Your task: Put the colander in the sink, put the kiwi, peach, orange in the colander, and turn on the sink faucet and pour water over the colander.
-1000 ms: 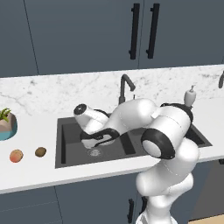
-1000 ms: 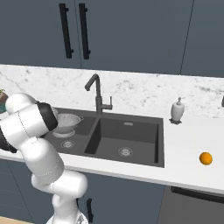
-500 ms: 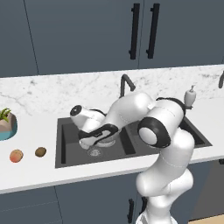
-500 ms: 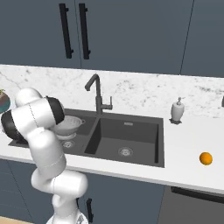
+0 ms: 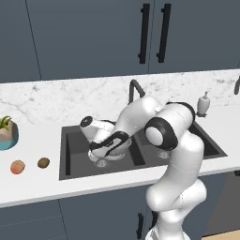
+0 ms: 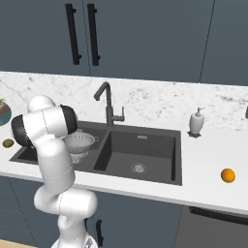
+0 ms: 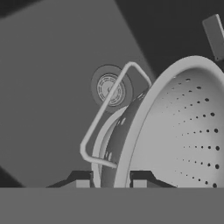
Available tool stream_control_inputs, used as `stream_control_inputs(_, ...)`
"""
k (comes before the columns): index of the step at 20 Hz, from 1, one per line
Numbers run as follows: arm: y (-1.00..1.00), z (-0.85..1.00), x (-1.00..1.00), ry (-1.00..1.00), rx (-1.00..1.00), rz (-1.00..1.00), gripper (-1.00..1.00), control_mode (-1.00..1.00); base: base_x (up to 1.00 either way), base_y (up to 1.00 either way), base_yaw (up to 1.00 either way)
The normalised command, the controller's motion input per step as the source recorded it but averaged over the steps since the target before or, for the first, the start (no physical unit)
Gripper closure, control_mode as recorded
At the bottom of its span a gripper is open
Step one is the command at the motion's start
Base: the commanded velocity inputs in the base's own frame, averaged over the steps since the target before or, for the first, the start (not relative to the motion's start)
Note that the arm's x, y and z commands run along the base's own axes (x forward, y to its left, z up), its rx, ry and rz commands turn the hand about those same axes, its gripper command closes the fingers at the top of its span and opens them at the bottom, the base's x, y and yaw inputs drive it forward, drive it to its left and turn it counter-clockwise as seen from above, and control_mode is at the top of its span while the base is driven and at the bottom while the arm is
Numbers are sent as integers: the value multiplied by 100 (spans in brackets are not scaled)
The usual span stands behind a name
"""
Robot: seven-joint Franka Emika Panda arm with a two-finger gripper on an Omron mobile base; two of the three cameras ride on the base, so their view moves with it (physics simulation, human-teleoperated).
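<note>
My gripper (image 5: 106,146) hangs in the left basin of the dark sink (image 5: 69,157), shut on the rim of the silvery colander (image 5: 118,151). In the hand view one fingertip stands on each side of the colander (image 7: 175,131) rim, beside its wire handle, and the basin's drain (image 7: 110,89) lies beyond it. From the right, the colander (image 6: 80,143) shows low in the left basin of the sink (image 6: 145,147). The kiwi (image 5: 43,162) and peach (image 5: 17,167) lie on the counter left of the sink. The orange (image 6: 227,175) lies far right. No water runs from the faucet (image 6: 107,104).
A teal plant pot (image 5: 7,133) stands at the far left of the counter. A white soap dispenser (image 6: 196,122) stands behind the sink's right end. My own arm arches over the sink's divider. Dark cabinets hang above the marble backsplash.
The arm has folded closer over the sink, and the colander has sunk slightly lower into the left basin while still in my grip. The fruits have not moved.
</note>
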Motion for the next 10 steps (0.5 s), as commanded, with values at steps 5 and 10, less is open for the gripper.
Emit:
stream_control_inputs(5,-11,-37,18,0,7,0,100,-100,0,0,0)
stream_control_inputs(10,-4,-39,21,3,8,0,100,-100,0,0,0)
